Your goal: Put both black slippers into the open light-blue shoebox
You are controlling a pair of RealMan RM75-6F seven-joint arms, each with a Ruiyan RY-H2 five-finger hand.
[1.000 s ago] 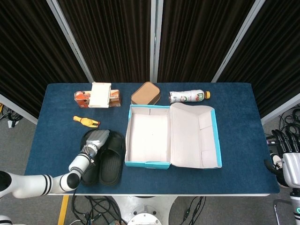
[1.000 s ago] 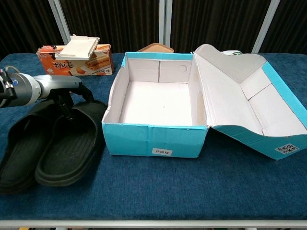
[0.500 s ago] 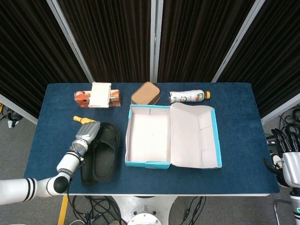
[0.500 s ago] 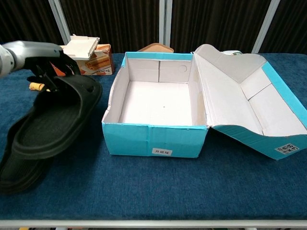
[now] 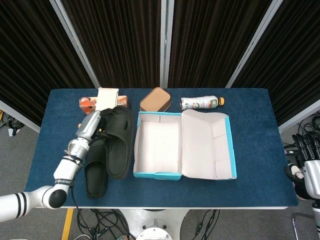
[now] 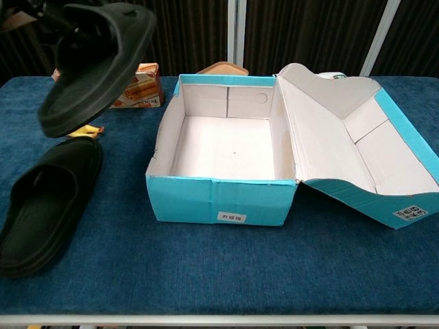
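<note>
While your left hand (image 5: 94, 125) grips the raised slipper (image 6: 96, 63) by its strap, swinging low could clip the shoebox (image 6: 221, 200) wall.

Left arm (image 5: 64, 170) reaches forward from lower left, forearm raised. Left hand (image 5: 91, 125) silver-grey, fingers closed on upper end of black rubber slipper (image 5: 118, 142), holding it in air. Right hand (image 5: 308, 172) at far right edge, beside table, fingers dark, pose unclear.

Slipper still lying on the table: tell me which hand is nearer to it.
Left. The left hand hangs just above that slipper, gripping the other slipper; the right hand sits beyond the table's far-right edge.
</note>
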